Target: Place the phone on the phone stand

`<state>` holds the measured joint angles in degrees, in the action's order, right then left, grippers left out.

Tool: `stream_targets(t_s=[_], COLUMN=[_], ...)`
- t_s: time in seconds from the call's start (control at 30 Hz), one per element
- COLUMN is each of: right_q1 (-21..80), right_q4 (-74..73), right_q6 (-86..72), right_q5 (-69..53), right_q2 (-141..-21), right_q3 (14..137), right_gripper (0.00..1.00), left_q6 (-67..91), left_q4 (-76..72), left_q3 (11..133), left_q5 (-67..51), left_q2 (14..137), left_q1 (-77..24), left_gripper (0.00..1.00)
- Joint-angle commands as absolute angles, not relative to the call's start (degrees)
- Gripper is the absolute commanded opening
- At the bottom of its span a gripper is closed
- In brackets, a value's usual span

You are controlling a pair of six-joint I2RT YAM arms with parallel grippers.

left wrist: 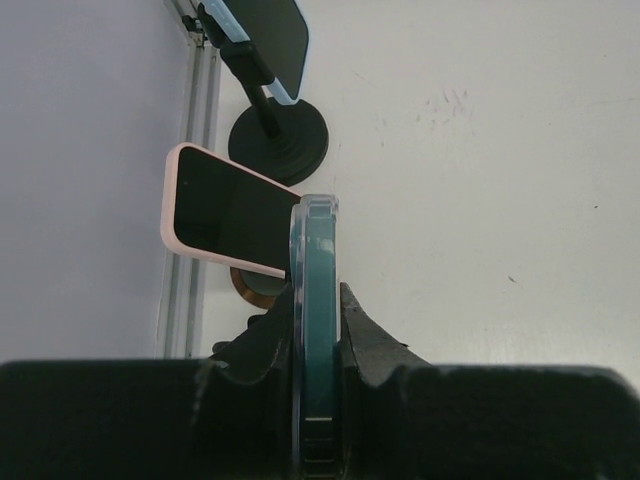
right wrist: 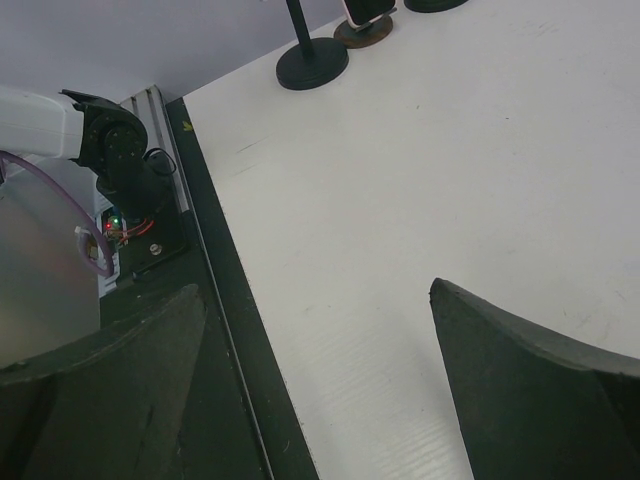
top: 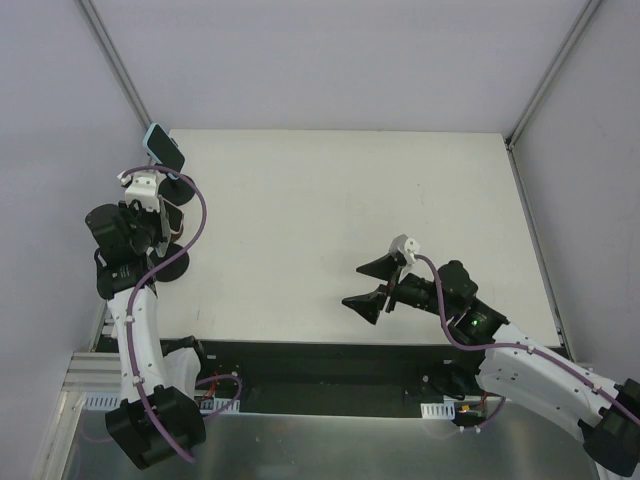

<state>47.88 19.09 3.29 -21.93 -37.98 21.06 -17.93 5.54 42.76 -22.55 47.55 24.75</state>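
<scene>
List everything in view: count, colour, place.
clear-cased phone: one, seen edge-on, in the left gripper
pink-cased phone: one, on the brown-based stand
light-blue-cased phone: one, on the far black stand
far black stand: one, table's far left
brown-based stand: one, nearer than that
near black stand: one, nearest; top out of view
table: one, white
left gripper: shut on the clear-cased phone
right gripper: open, empty, over the table's near right
</scene>
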Motion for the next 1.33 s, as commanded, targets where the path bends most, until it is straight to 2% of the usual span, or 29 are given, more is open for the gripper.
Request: stream_targets(t_s=[0.0, 0.13, 0.2, 0.23, 0.33, 0.43, 0.47, 0.5, 0.53, 0.67, 0.73, 0.8, 0.9, 0.97, 1.0, 1.1, 1.13, 1.2, 1.23, 1.3], right_q1=[47.8, 48.0, 48.3, 48.4, 48.6, 48.7, 48.7, 48.7, 48.6, 47.6, 46.1, 45.4, 43.7, 43.3, 43.4, 43.3, 43.3, 43.3, 43.3, 43.3], right_q4=[20.1, 19.7, 19.5, 19.7, 19.7, 19.6, 19.6, 19.6, 19.4, 17.1, 10.4, 4.0, -3.7, -9.0, -11.1, -20.0, -24.5, -27.4, -30.7, -35.2], right_q6=[4.3, 4.5, 4.7, 4.7, 4.8, 4.8, 4.8, 4.8, 4.8, 4.5, 3.8, 1.6, 0.2, -1.5, -1.5, -0.4, -0.4, 2.3, 3.7, 4.3], right_q5=[-21.3, -20.8, -20.5, -20.4, -20.1, -20.1, -20.1, -20.1, -20.0, -18.5, -16.0, -7.7, -4.0, -1.2, -0.4, 7.3, 12.8, 16.4, 19.4, 24.6], right_q2=[-36.7, -36.4, -36.2, -36.1, -35.9, -36.1, -36.1, -36.3, -36.5, -38.2, -39.7, -40.2, -37.4, -33.0, -31.2, -24.9, -21.7, -18.0, -17.8, -20.5], right_q3=[22.1, 22.2, 22.2, 22.1, 22.1, 22.1, 22.1, 22.2, 22.2, 23.5, 26.9, 30.0, 31.4, 32.8, 33.3, 37.3, 40.0, 42.9, 44.7, 53.5], right_gripper=[0.96, 0.96, 0.96, 0.96, 0.96, 0.96, 0.96, 0.96, 0.96, 0.96, 0.96, 0.96, 0.96, 0.96, 0.96, 0.96, 0.96, 0.96, 0.96, 0.96], left_q6=[-23.0, -22.7, -21.7, -21.3, -19.9, -18.2, -17.1, -16.5, -15.9, -8.2, -3.5, 1.6, 4.1, 5.1, 5.3, 5.6, 5.5, 5.5, 4.3, 2.9], left_q4=[7.6, 8.2, 7.7, 7.5, 6.2, 6.2, 6.2, 6.1, 6.1, 6.2, 6.1, 6.8, 8.5, 8.4, 8.4, 8.3, 8.7, 8.9, 9.2, 9.2], left_q3=[45.6, 45.4, 45.2, 44.5, 43.0, 42.9, 43.0, 43.5, 43.9, 47.6, 52.1, 57.9, 66.5, 69.5, 71.6, 73.9, 74.5, 76.3, 76.5, 76.7], left_q5=[-17.5, -16.1, -14.3, -13.9, -13.2, -13.4, -13.5, -13.9, -14.0, -14.8, -16.1, -19.9, -35.8, -40.2, -39.8, -39.0, -39.9, -40.3, -39.5, -37.1], left_q2=[48.6, 49.5, 48.9, 48.6, 47.3, 46.3, 46.2, 45.9, 45.7, 44.5, 43.8, 44.6, 46.7, 46.8, 46.9, 48.7, 49.7, 52.3, 52.9, 53.0], left_q1=[25.0, 25.0, 25.0, 24.9, 25.0, 25.0, 25.0, 25.0, 25.0, 25.0, 25.0, 25.0, 23.7, 20.8, 16.0, 6.2, -1.5, -9.3, -16.5, -23.6], left_gripper=[0.00, 0.02, 0.11, 0.22, 0.48, 0.56, 0.68, 0.95, 0.99, 0.99, 0.97, 0.84, 0.88, 0.92, 0.93, 0.80, 0.79, 0.79, 0.80, 0.84])
